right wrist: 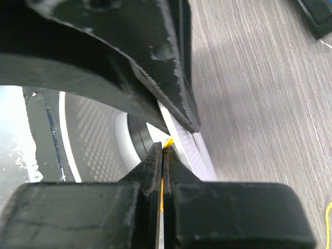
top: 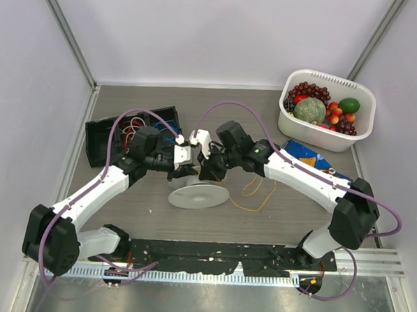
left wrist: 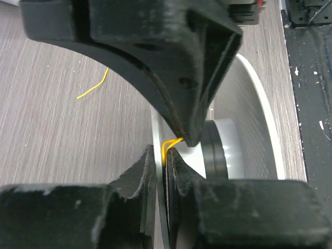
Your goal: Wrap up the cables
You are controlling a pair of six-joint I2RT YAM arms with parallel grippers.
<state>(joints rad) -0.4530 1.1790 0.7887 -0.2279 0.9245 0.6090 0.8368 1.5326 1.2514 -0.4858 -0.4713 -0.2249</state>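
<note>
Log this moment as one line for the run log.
task: wrap cables | left gripper: shut on white spool's rim | right gripper: shut on yellow wire | white spool: at both grippers

A lab booth with white panels [top: 222,31], aluminium posts [top: 67,30]

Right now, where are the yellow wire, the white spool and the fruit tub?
yellow wire [left wrist: 167,144]: left wrist view, its bend.
white spool [top: 198,196]: top external view, its flange.
fruit tub [top: 312,133]: top external view, near wall.

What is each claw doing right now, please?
Left claw: closed on the white spool's rim.
Right claw: closed on the yellow wire.
</note>
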